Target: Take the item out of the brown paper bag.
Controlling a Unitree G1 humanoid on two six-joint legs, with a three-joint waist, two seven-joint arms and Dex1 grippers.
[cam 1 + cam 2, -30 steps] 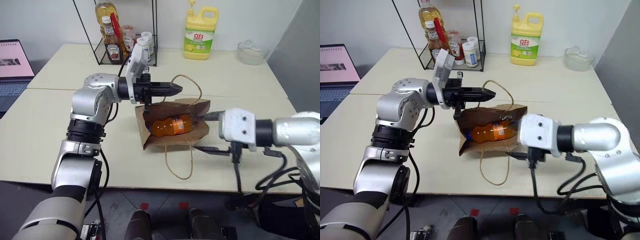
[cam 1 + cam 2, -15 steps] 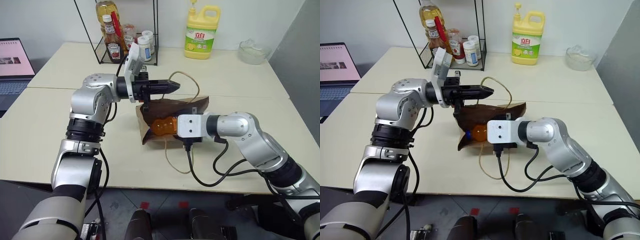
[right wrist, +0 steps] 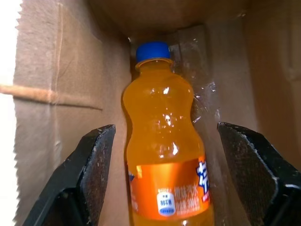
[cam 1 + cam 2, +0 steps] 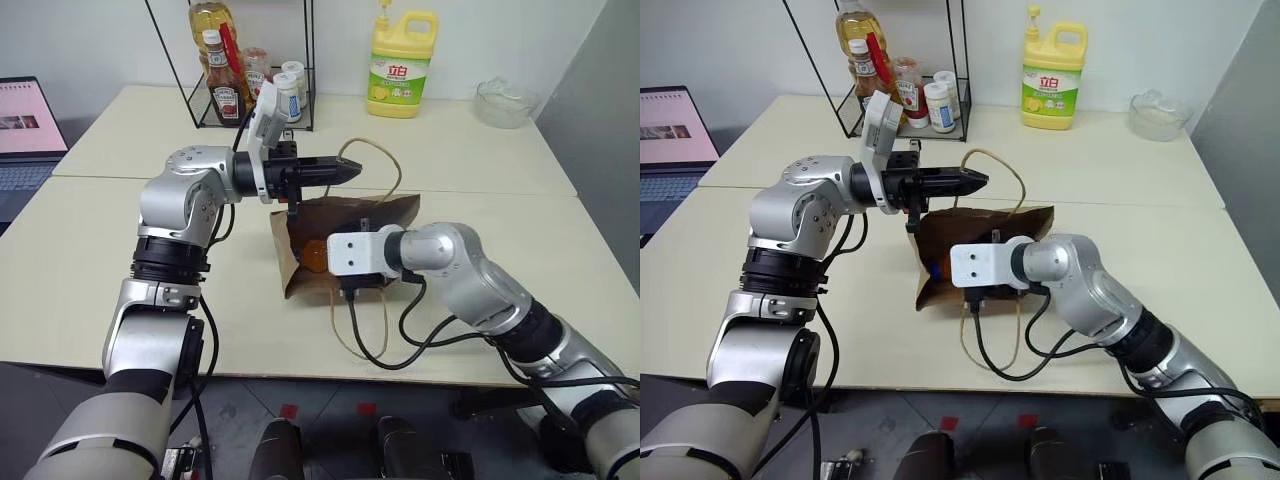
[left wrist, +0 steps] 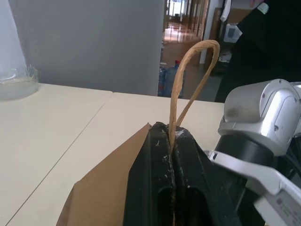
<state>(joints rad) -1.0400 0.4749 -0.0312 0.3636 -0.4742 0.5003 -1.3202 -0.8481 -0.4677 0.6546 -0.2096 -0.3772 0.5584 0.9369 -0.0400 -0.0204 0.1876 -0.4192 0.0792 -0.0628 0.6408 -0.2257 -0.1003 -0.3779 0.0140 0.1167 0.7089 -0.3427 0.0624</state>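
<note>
1. The bottle (image 3: 164, 155) is lying on its side inside the bag (image 4: 375, 212): clear smooth plastic, orange liquid, blue cap, orange label band round the middle.
2. The bag is creased brown kraft paper, lying on the table (image 4: 90, 270) with its mouth facing up. One thin tan cord handle (image 4: 385, 165) arches up, the other (image 4: 350, 335) trails toward the near edge.
3. Left gripper (image 4: 352, 172) is clenched on the raised handle, holding it level above the bag.
4. Right gripper (image 3: 169, 197) is pushed into the bag's mouth, black fingers (image 3: 91, 165) spread wide on either side of the bottle, apart from it.
5. Further off: wire rack (image 4: 250, 70) with a ketchup bottle (image 4: 226, 95) and small jars at the far left, yellow jug (image 4: 402, 65) far centre, glass bowl (image 4: 503, 103) far right, laptop (image 4: 28, 130) left.
</note>
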